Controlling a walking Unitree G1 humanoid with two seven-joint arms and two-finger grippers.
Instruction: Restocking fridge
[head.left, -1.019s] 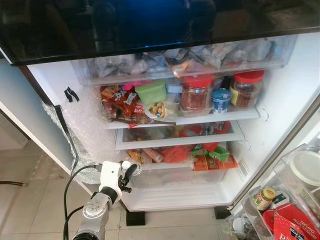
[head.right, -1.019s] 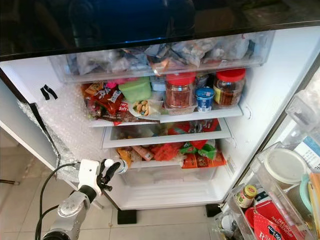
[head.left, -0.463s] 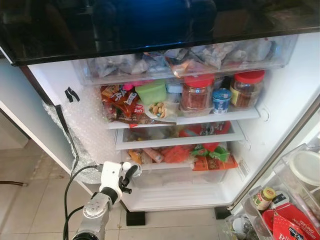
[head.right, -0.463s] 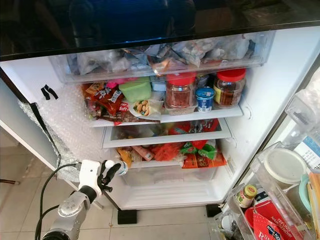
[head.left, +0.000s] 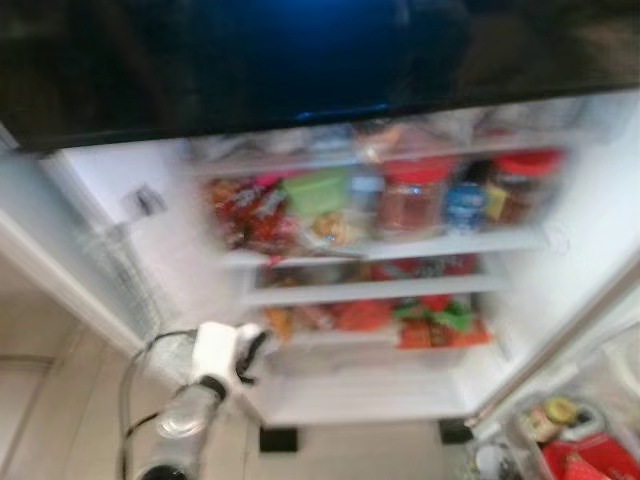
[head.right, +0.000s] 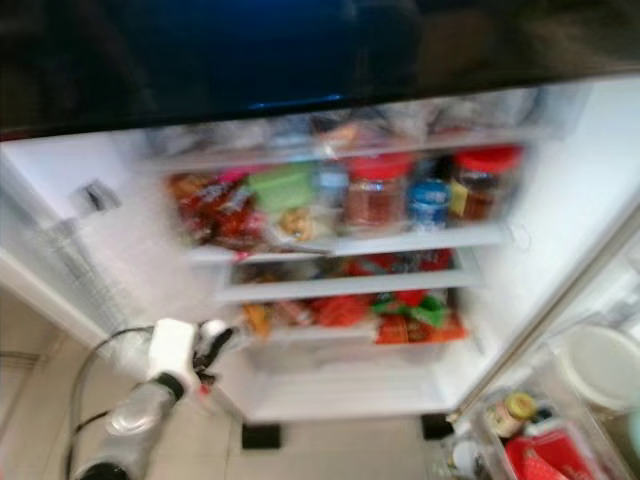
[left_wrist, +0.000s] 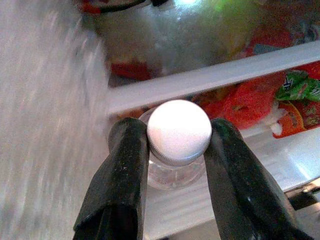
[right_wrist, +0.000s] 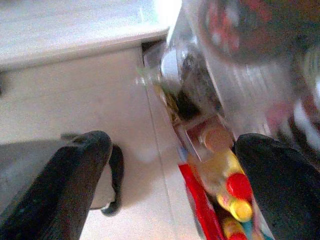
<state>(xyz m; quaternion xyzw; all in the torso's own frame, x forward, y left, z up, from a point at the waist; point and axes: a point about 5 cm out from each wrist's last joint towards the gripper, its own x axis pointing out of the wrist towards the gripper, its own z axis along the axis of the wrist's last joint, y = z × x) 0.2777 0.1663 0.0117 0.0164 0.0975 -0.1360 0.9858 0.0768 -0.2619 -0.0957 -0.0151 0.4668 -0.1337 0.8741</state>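
Gripping a white-capped bottle (left_wrist: 178, 137), left gripper (left_wrist: 178, 150) at fridge (head.left: 590, 220).

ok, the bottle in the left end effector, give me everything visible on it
The bottle is small, with a clear, seemingly plastic body and a round white ribbed screw cap, still on. The left wrist view looks onto the cap end-on, so little of the body shows and no label or contents can be made out. The left end effector pinches it just under the cap, one black finger each side. It is held in front of the open fridge's lower shelves.
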